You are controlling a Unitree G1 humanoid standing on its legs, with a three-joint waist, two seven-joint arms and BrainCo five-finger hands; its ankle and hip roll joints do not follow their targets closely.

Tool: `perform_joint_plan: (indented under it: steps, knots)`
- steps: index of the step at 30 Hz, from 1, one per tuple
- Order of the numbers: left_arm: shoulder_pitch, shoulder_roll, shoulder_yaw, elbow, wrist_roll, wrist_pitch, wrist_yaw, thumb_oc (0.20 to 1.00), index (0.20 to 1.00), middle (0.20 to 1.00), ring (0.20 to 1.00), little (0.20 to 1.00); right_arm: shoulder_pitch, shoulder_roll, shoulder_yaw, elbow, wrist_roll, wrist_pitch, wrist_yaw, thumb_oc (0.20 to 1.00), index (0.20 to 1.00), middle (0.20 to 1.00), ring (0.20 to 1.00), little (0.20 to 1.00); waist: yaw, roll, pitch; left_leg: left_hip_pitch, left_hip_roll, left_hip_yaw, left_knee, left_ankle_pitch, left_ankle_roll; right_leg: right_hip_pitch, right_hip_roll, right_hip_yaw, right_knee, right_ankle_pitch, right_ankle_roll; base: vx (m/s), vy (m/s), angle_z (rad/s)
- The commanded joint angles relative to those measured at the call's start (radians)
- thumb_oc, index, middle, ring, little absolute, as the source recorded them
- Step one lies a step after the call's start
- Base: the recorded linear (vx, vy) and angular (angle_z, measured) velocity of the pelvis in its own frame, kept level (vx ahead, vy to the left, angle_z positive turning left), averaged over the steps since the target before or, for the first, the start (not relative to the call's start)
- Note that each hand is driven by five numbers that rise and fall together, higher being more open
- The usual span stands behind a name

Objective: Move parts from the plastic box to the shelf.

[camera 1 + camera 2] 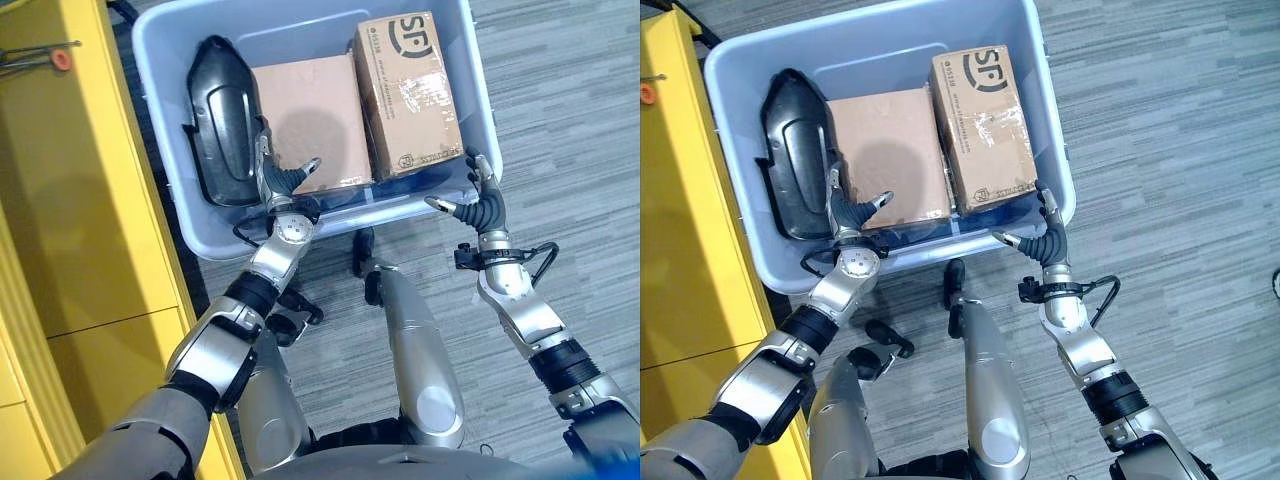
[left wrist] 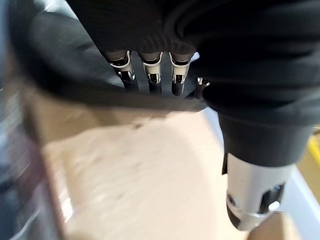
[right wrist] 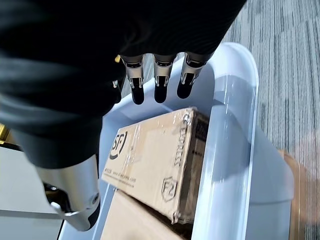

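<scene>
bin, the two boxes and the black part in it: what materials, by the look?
Plastic box: pale blue-grey moulded plastic, smooth, glossy rim. Taped carton: brown corrugated cardboard under shiny clear tape. Plain carton: matte brown cardboard. Black part: probably moulded hard plastic, semi-gloss with highlights, though coated metal can't be excluded.

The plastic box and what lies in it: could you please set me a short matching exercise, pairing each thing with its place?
Things:
1. black moulded part
2. plain cardboard box
3. taped cardboard box
4. left hand
5. right hand

Places:
A. in the middle of the plastic box
B. open, at the tub's near right corner
C. on the side nearest the yellow shelf
D. open, over the plain carton's near edge
E. on the robot's right side of the tub

Pairs: 1-C, 2-A, 3-E, 4-D, 5-B
</scene>
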Motion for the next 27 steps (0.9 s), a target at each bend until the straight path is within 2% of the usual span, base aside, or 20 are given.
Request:
perform_joint_plan:
  steps: [1,5,12,17,19,22,24,25,27]
  knots:
    - [-0.003,0.01,0.006,-0.004,-0.033,-0.019,0.022,1.0,1.0,1.0,1.0,1.0,0.01,-0.012,0.005,-0.099,-0.012,-0.011,-0.006,1.0,1.0,1.0,1.0,1.0,0.001,-0.039,-0.041,-0.096,0.001,-0.061,0.014,0.206,-0.074,0.033,-0.028,0.015,0.128,-0.15,0.121,0.03,0.024,-0.1]
    - [-0.058,0.018,0.006,0.024,-0.07,-0.052,-0.048,1.0,1.0,1.0,1.0,1.0,0.008,-0.02,-0.003,-0.107,-0.004,-0.005,0.005,1.0,1.0,1.0,1.0,1.0,-0.016,-0.045,-0.041,-0.118,0.011,-0.057,0.041,0.188,-0.069,0.005,-0.025,0.024,0.149,-0.155,0.119,0.01,0.015,-0.17]
    - [-0.081,-0.014,-0.023,0.02,-0.101,-0.103,-0.099,1.0,1.0,1.0,1.0,1.0,0.008,-0.017,-0.002,-0.106,-0.002,-0.012,-0.002,1.0,1.0,1.0,1.0,1.0,-0.029,-0.057,-0.041,-0.133,0.014,-0.052,0.052,0.184,-0.071,-0.011,-0.014,0.031,0.151,-0.159,0.121,0.0,-0.009,-0.07]
    - [-0.073,-0.046,-0.083,-0.021,-0.005,-0.15,-0.144,1.0,1.0,1.0,1.0,1.0,0.015,-0.01,-0.003,-0.109,-0.008,-0.026,0.004,1.0,1.0,1.0,1.0,1.0,-0.033,-0.066,-0.041,-0.136,0.013,-0.049,0.043,0.179,-0.067,-0.016,-0.009,0.029,0.152,-0.156,0.125,0.0,-0.004,-0.01]
    - [-0.073,-0.047,-0.135,-0.092,0.085,-0.16,-0.176,1.0,1.0,1.0,1.0,1.0,0.029,-0.014,-0.002,-0.117,0.005,-0.025,0.01,1.0,1.0,1.0,1.0,1.0,-0.035,-0.068,-0.041,-0.13,0.008,-0.047,0.034,0.176,-0.063,-0.011,-0.006,0.028,0.145,-0.155,0.126,0.0,0.0,0.0]
    - [-0.062,-0.049,-0.157,-0.138,0.16,-0.144,-0.136,1.0,1.0,1.0,1.0,1.0,0.035,-0.014,-0.002,-0.119,0.002,-0.026,0.012,1.0,1.0,1.0,1.0,1.0,-0.032,-0.066,-0.041,-0.123,0.001,-0.047,0.024,0.176,-0.062,-0.005,-0.006,0.027,0.138,-0.155,0.125,0.0,0.0,0.0]
    - [-0.052,-0.038,-0.168,-0.166,0.233,-0.165,-0.046,1.0,1.0,1.0,1.0,1.0,0.039,-0.016,0.002,-0.114,0.0,-0.037,0.009,1.0,1.0,1.0,1.0,1.0,-0.029,-0.064,-0.041,-0.117,0.0,-0.047,0.02,0.177,-0.063,0.001,-0.006,0.026,0.136,-0.157,0.125,0.0,0.0,0.0]
    - [-0.051,-0.028,-0.166,-0.178,0.314,-0.181,0.015,1.0,1.0,1.0,1.0,1.0,0.043,-0.015,0.005,-0.113,0.005,-0.039,0.007,1.0,1.0,1.0,1.0,1.0,-0.027,-0.065,-0.041,-0.114,-0.001,-0.048,0.019,0.174,-0.062,0.004,-0.005,0.026,0.135,-0.158,0.124,0.0,0.0,0.0]
    - [-0.044,0.001,-0.154,-0.233,0.364,-0.193,0.082,1.0,1.0,1.0,1.0,1.0,0.062,-0.014,0.006,-0.11,0.008,-0.059,0.001,1.0,1.0,1.0,1.0,1.0,-0.019,-0.064,-0.041,-0.112,-0.002,-0.056,0.017,0.174,-0.063,0.013,-0.006,0.024,0.13,-0.161,0.122,0.01,-0.06,0.02]
